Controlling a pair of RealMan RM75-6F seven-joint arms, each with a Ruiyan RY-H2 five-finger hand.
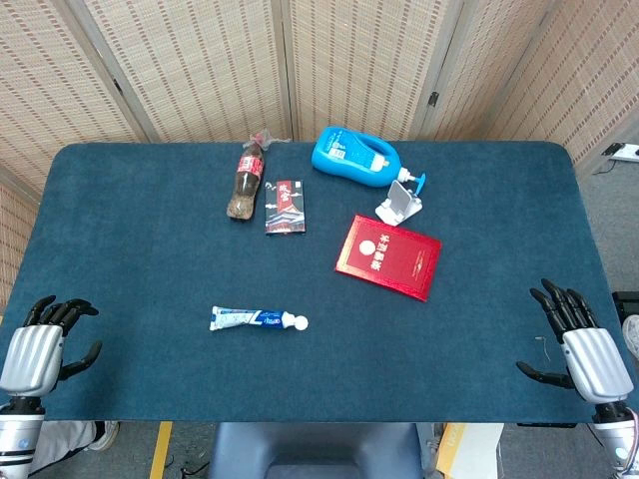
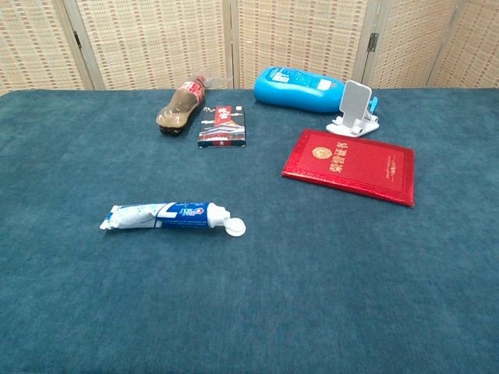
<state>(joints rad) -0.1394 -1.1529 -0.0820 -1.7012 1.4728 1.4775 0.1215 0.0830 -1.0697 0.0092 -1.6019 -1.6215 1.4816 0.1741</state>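
The left hand (image 1: 38, 349), a silver-backed shell with black jointed fingers, is hovering above the near left corner of the table (image 1: 120, 200), its fingers spread apart and holding nothing. The right hand (image 1: 579, 344), built the same way, is hovering above the near right corner with fingers likewise fanned open and empty. Neither hand is showing in the chest view.

The table is wearing a deep teal cloth with a soft, felt-like nap. Nearest the left hand, though well apart from it, a white and blue squeezed toothpaste tube (image 1: 258, 319) is lying flat, its round white cap pointing right and its crimped tail pointing left.

A glossy red rectangular booklet with gold lettering and an embossed border (image 1: 388, 255) is lying tilted at mid-table, closer to the right hand but still well apart. Just behind it a small white plastic phone stand (image 1: 399, 203) is standing upright, close beside a bright blue plastic pump bottle (image 1: 354, 157) lying on its side. To the left, a clear plastic cola bottle with a red label (image 1: 246, 186) is lying down, holding a little dark liquid, and just beside it a flat dark red and black printed packet (image 1: 287, 207) is lying on the cloth.
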